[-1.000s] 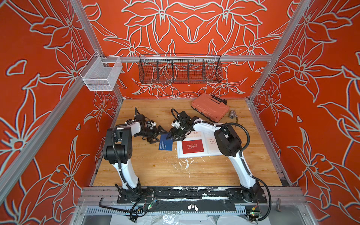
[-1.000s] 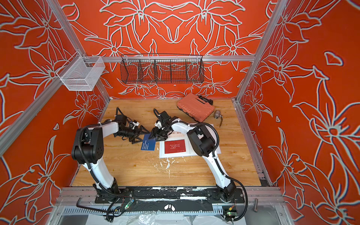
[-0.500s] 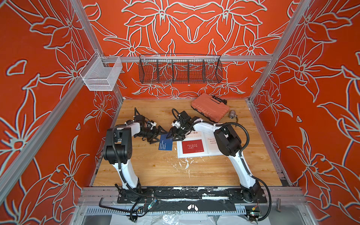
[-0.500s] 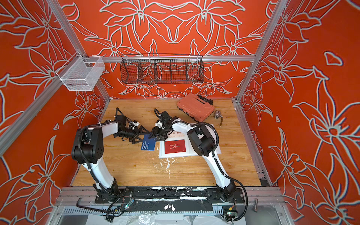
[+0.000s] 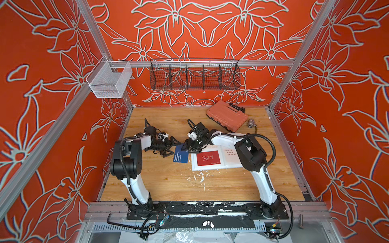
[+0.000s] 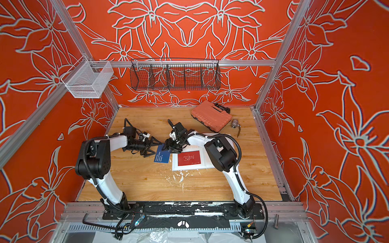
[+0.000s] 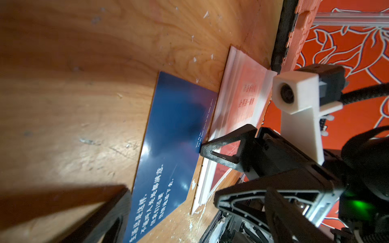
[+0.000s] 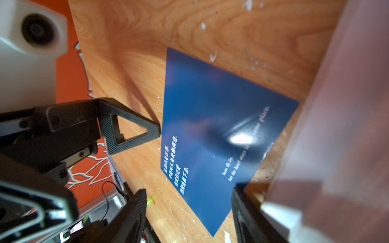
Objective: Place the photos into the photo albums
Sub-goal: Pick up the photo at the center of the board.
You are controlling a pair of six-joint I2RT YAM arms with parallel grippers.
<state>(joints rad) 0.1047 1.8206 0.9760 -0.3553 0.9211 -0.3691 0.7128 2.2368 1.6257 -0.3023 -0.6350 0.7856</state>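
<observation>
A navy blue photo lies on the wooden table, just left of the open white photo album. A dark red photo lies on the album's left page. A white photo with red text lies on the right page, partly hidden by the right arm. My left gripper is open at the blue photo's left edge. My right gripper is open low over the photo's corner nearest the album. In the right wrist view one of its fingers sits at the blue photo's edge.
An orange ribbed case and a small metal fitting lie at the back right. A black wire basket and a white mesh basket hang on the walls. White flecks dot the table in front of the album.
</observation>
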